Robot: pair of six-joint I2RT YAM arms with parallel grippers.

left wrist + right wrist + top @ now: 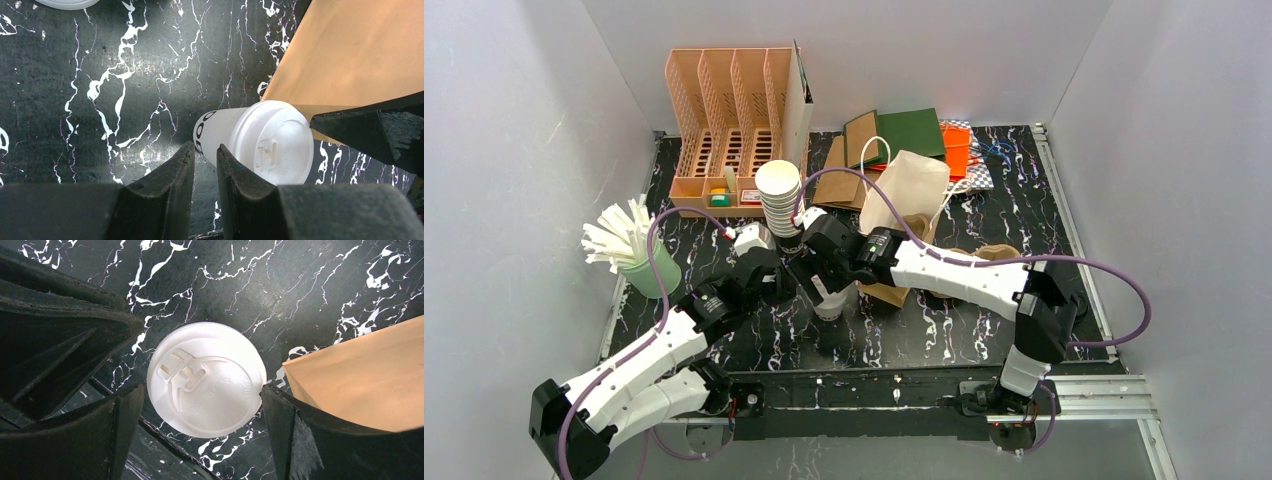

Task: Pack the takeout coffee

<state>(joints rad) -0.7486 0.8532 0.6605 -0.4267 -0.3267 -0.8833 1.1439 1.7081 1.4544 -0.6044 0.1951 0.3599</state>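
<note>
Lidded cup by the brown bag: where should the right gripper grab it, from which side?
Likely at a slant from above. The lidded cup stands upright, and the right gripper is open with one finger either side of its lid. Close on the wall under the wider lid rim; the brown bag crowds a sideways approach.

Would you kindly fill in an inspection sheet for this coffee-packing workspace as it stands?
Surface: black white-veined table.
Job's things: one lidded cup upright beside a brown paper bag.
Clutter: cup stack, peach file organizer, green cup of white sticks, flat brown bags at the back.
Grippers: right gripper open, straddling the lidded cup; left gripper, jaws narrowly apart, empty, beside it.
Cables: purple cables loop off both arms.
Surroundings: white walls on three sides.
</note>
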